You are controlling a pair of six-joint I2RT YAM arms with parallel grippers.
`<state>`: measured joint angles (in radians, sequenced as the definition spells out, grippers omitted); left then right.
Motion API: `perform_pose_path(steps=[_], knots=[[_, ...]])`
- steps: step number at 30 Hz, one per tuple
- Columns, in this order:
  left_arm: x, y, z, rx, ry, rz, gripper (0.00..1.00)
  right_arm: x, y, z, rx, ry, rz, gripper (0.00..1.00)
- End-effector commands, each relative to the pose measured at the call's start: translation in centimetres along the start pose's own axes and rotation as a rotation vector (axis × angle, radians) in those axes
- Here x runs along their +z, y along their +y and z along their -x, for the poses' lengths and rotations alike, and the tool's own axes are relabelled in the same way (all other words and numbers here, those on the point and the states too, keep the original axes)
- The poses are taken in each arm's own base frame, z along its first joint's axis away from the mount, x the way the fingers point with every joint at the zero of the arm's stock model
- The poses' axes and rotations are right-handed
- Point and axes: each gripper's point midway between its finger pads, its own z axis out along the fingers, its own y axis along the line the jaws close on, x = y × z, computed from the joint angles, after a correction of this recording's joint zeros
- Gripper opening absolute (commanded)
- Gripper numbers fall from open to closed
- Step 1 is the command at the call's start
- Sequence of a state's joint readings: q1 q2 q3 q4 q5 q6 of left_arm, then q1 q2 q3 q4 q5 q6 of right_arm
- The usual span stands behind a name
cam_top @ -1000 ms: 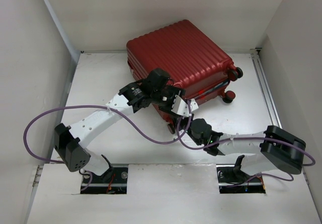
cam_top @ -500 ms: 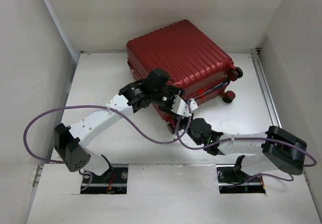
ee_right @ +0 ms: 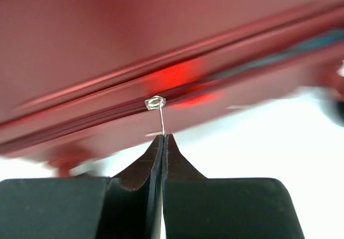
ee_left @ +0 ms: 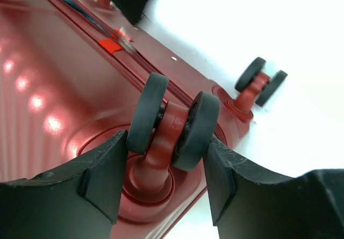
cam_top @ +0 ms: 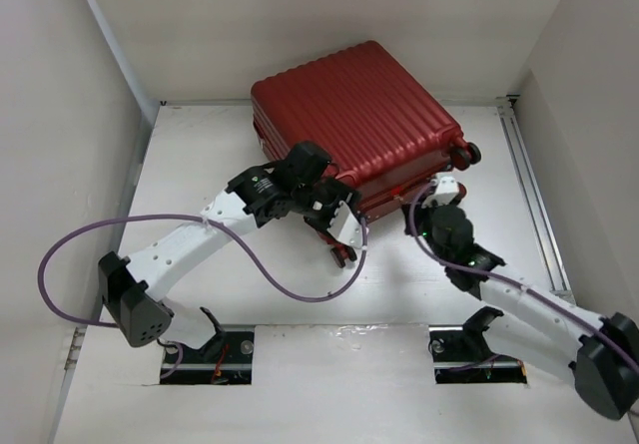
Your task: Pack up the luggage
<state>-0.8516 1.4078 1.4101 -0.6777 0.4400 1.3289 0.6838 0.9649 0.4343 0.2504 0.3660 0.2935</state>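
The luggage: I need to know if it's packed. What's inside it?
The luggage lies nearly shut, so its contents are hidden. Only a thin blue strip shows through the unzipped seam. The right gripper pinches the zipper pull.

The luggage [ee_right: 161, 45] smears into blur at my right wrist; the lower end of the zipper pull [ee_right: 156, 103] vanishes inside my right gripper [ee_right: 162, 138].

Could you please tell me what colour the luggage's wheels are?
The wheels are black, on dark-red forks matching the luggage; the left wrist view shows them best.
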Motion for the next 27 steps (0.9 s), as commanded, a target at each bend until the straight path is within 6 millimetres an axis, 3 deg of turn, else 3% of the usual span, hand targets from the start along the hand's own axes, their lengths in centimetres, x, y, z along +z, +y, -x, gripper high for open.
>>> perform_pose_path(steps=[1, 4, 5, 7, 8, 13, 15, 17, 18, 21, 22, 24, 27], knots=[[-5.7, -0.9, 1.5, 0.047, 0.000, 0.054, 0.00, -1.1, -7.4, 0.2, -0.006, 0.030, -0.203, 0.00], [-5.7, -3.3, 0.8, 0.015, 0.022, -0.021, 0.00, -2.0, -10.6, 0.6, -0.016, 0.028, -0.262, 0.00], [-5.6, -3.9, 0.3, -0.005, 0.027, -0.042, 0.00, -2.4, -13.0, 0.7, -0.004, 0.034, -0.329, 0.00], [-5.9, -5.0, -0.2, -0.027, 0.041, -0.071, 0.00, -2.8, -14.5, 0.9, -0.021, 0.040, -0.337, 0.00], [-6.1, -5.1, -0.6, -0.055, 0.045, -0.074, 0.00, -3.3, -16.6, 1.2, -0.003, 0.033, -0.390, 0.00], [-6.7, -6.9, -1.7, -0.139, 0.075, -0.078, 0.00, -3.8, -20.0, 1.3, -0.015, 0.069, -0.410, 0.00], [-6.7, -7.3, -1.7, -0.177, 0.059, -0.064, 0.00, -2.9, -18.4, 2.3, -0.056, 0.044, -0.300, 0.00], [-6.9, -6.4, -0.8, -0.174, 0.018, -0.022, 0.00, -2.6, -17.0, 3.9, -0.110, -0.014, -0.216, 0.00], [-7.1, -6.2, -0.4, -0.203, 0.003, -0.003, 0.00, -2.5, -15.6, 3.7, -0.128, -0.016, -0.156, 0.01], [-6.5, -6.1, 0.0, -0.214, 0.003, -0.004, 0.00, -3.5, -12.8, 4.0, -0.182, -0.073, -0.050, 0.28], [-6.6, -5.9, 0.5, -0.212, -0.005, -0.002, 0.00, -3.8, -11.6, 2.5, -0.166, -0.050, 0.002, 0.40], [-6.3, -5.5, 0.5, -0.217, -0.009, 0.007, 0.00, -4.5, -9.7, 2.1, -0.149, -0.079, 0.072, 0.47], [-6.0, -5.1, 0.5, -0.237, -0.014, 0.018, 0.00, -4.6, -6.2, -1.0, -0.151, -0.024, 0.211, 0.56]])
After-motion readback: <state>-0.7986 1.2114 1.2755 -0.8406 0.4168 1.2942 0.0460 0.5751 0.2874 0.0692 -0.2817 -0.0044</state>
